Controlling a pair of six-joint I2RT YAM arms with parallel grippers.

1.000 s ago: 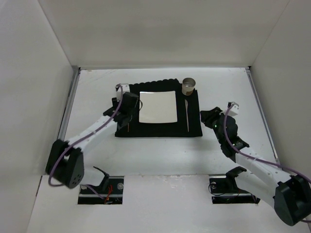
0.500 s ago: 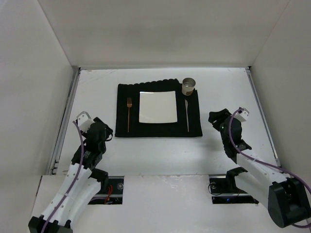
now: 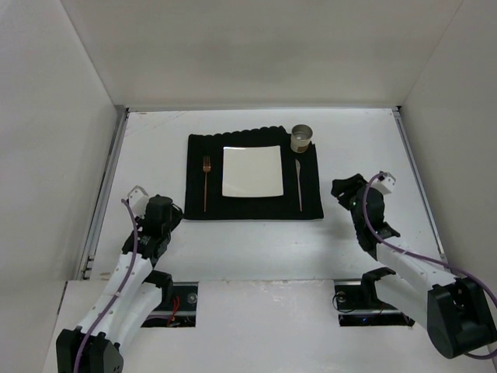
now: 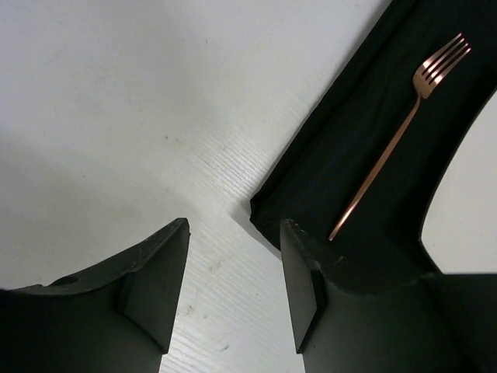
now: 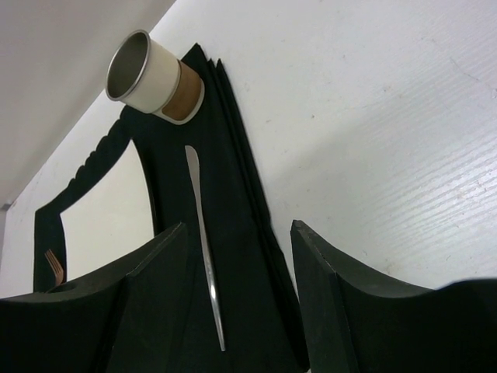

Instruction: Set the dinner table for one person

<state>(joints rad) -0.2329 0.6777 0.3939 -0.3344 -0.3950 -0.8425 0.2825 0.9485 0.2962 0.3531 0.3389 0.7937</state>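
White dinner table (image 3: pixel 256 249), long axis left-right; left hand (image 4: pixel 233 233) and right hand (image 5: pixel 239 233) spread, empty.

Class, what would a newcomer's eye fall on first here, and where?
A black ribbed mat in the middle of the white dinner table stands out, a white square plate at its centre. A copper fork lies left of the plate, a silver knife right, a cup at the mat's far right corner.
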